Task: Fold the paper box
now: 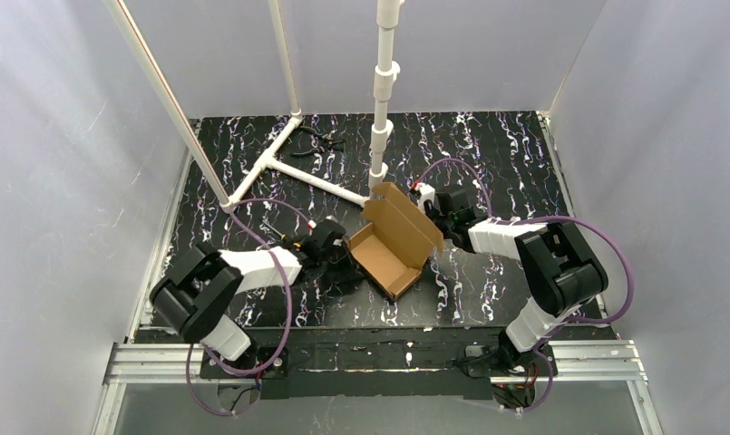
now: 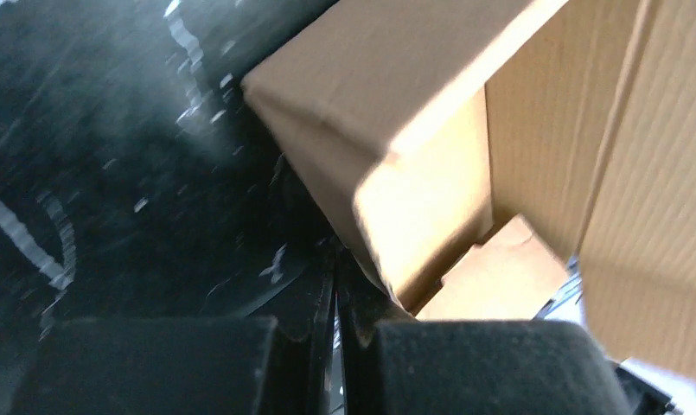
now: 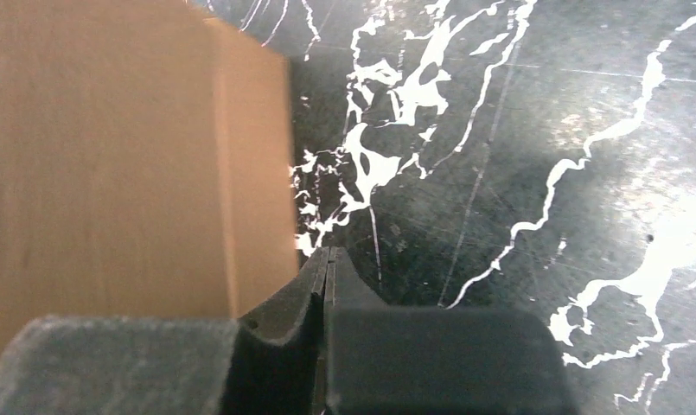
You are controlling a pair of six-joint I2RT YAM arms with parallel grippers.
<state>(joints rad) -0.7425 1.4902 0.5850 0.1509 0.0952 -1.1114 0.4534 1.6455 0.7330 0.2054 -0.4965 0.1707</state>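
Paper box [image 1: 393, 240] half-formed, walls up, lid raised, sitting between both arms. Left gripper [image 2: 337, 285] pinched shut, empty, box corner just ahead-right of tips. Right gripper [image 3: 327, 259] closed, empty, box wall just left of tips. Probably shut for nudging, not gripping.

The table [image 1: 506, 149] has a black surface with white marbled veining. The paper box [image 1: 393, 245] rests on it near the centre, tray formed and lid flap raised. A white pipe frame [image 1: 279, 168] stands on the far left portion. A small dark tool [image 1: 323, 139] lies just beside it.
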